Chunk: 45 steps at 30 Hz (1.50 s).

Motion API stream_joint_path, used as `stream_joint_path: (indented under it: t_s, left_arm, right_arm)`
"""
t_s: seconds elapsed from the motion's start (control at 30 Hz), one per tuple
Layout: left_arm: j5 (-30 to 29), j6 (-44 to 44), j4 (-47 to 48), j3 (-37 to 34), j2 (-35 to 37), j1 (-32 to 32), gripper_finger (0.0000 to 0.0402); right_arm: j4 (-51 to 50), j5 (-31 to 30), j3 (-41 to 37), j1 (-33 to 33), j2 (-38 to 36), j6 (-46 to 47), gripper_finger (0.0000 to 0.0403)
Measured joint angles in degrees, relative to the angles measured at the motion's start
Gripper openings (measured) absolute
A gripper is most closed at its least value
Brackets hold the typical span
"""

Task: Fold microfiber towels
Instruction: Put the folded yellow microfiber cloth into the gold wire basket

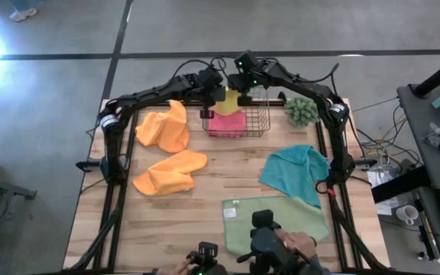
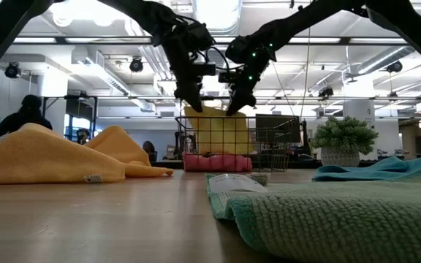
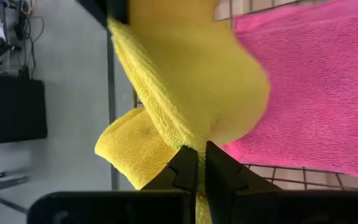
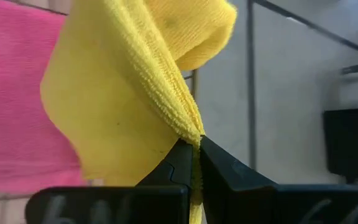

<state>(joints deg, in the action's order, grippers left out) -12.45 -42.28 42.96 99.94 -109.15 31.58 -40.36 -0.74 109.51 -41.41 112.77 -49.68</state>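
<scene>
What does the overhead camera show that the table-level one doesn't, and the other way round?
Only the high view shows the whole layout: two orange towels on the left, the teal towel on the right, and a person's hands at the near edge by the green towel.

Only the low view shows height: the yellow towel hangs down into the wire basket, right to the pink towel, with the room behind.

Both show the left gripper and right gripper shut on the yellow towel, and the plant.
</scene>
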Motion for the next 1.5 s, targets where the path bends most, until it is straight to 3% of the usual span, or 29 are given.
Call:
stream_joint_path:
  t_s: [0.27,0.53,1.0,1.27,1.5]
  left_arm:
    - [0.0,2.8,-0.5,0.2,-2.8,1.1,0.0000]
    - [0.5,7.6,3.5,0.3,-2.7,0.1,0.0000]
    - [13.5,10.7,12.7,0.8,-2.2,-2.3,0.0003]
    - [14.1,13.7,12.8,0.7,-2.2,-2.7,0.0076]
    - [19.5,16.5,14.4,0.7,-2.2,-2.8,0.0162]
  right_arm:
    - [2.5,-1.2,-0.4,0.0,0.1,-0.6,0.0008]
    - [-2.7,1.2,-3.6,1.2,0.1,-1.3,0.0008]
    - [-14.9,9.5,-1.1,5.2,-0.1,7.2,0.0008]
    - [-22.4,15.1,-1.1,5.4,-0.1,12.7,0.0022]
    - [-22.7,17.2,-1.1,5.8,-0.1,15.5,0.0083]
